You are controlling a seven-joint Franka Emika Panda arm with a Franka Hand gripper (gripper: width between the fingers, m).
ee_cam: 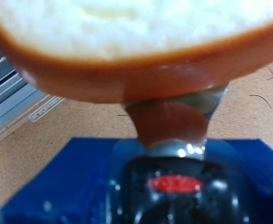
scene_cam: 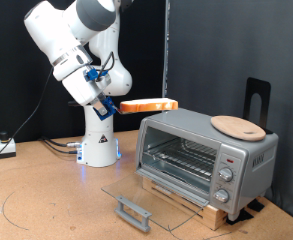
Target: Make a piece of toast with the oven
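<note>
While held level above oven (scene_cam: 201, 150), toast (scene_cam: 149, 104) sits on a spatula clamped between fingers (ee_cam: 173, 117); door (scene_cam: 146, 200) folded open.

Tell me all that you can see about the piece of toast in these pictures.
The piece of toast is a flat slice with a pale cream face and a golden-brown crust. It lies roughly level in the air, carried on a spatula held by the gripper, above the oven near its end at the exterior view's left. It touches the spatula's metal blade beneath it. The wrist view shows its crust edge close up.

wooden plate (scene_cam: 237, 126), black stand (scene_cam: 258, 98), cables (scene_cam: 56, 146)
</note>
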